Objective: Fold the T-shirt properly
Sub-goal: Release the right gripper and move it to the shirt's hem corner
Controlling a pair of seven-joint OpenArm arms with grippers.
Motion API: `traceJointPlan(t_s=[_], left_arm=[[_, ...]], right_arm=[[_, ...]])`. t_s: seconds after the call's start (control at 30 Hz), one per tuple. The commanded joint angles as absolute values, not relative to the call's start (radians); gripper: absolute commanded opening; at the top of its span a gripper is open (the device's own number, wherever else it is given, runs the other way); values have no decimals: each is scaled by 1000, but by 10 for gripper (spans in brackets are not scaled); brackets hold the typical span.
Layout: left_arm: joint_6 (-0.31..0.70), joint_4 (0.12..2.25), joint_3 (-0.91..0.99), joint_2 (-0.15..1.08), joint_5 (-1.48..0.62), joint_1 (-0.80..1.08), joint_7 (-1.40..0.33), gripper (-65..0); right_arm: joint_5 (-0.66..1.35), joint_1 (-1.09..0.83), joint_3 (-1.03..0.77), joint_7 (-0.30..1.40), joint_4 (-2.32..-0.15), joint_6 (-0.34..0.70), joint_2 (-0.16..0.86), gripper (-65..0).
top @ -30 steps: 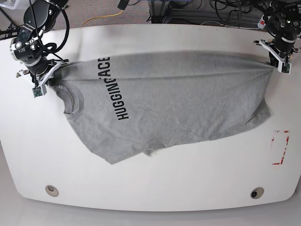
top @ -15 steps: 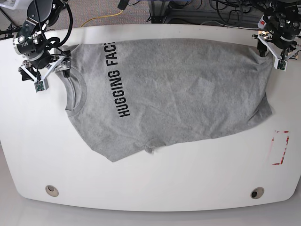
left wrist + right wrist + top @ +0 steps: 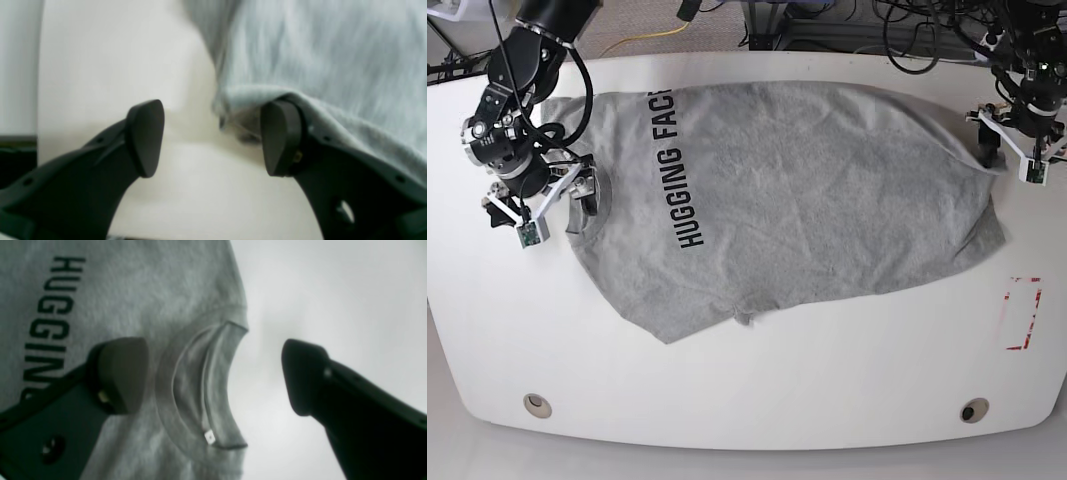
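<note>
The right gripper [image 3: 539, 201] stands wide apart with nothing in it, one finger [image 3: 121, 373] over the grey cloth and the other over bare white surface, the ribbed neck [image 3: 203, 386] lying between them with a small white tag at its lower end. The left gripper [image 3: 1012, 153] is only partly open and holds nothing; in its wrist view the hem of the T-shirt [image 3: 797, 200] lies against its right finger [image 3: 278, 138], the other over bare tabletop [image 3: 757, 380]. The T-shirt lies partly folded across the far half of the tabletop, neck toward the right gripper, black lettering [image 3: 677, 170] running across its chest. A red-marked rectangle [image 3: 1024, 313] sits near the left arm's edge, and two round fittings [image 3: 537, 405] sit in the near edge.
</note>
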State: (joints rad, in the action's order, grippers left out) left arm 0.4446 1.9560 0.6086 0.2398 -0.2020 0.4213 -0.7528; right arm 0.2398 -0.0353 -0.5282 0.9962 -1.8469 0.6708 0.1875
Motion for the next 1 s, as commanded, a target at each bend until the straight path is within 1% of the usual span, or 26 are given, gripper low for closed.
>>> traceJointPlan(t_s=[0.0, 0.17, 0.3, 0.37, 0.43, 0.6, 0.8, 0.97], left_arm=[[437, 1975, 631, 255, -199, 404, -736, -237], [437, 1977, 642, 255, -196, 349, -736, -237], [435, 1974, 654, 255, -196, 317, -736, -237], [435, 1977, 673, 254, -200, 308, -736, -236], [435, 1977, 679, 254, -200, 303, -736, -236], [435, 1977, 685, 254, -200, 294, -736, -236], [437, 1979, 725, 254, -205, 295, -736, -236], [437, 1977, 796, 255, -331, 298, -736, -236]], right_arm=[[240, 24, -509, 978, -1810, 662, 208, -46], [239, 171, -432, 972, -1641, 659, 245, -52], [239, 291, -384, 931, -1466, 659, 271, -113], [239, 358, -343, 895, -1356, 659, 294, -132], [239, 421, -306, 868, -1245, 659, 311, -133], [239, 553, -226, 720, -949, 659, 355, -133], [239, 661, -133, 547, -673, 659, 383, -133], [237, 699, -76, 409, -507, 659, 394, -133]])
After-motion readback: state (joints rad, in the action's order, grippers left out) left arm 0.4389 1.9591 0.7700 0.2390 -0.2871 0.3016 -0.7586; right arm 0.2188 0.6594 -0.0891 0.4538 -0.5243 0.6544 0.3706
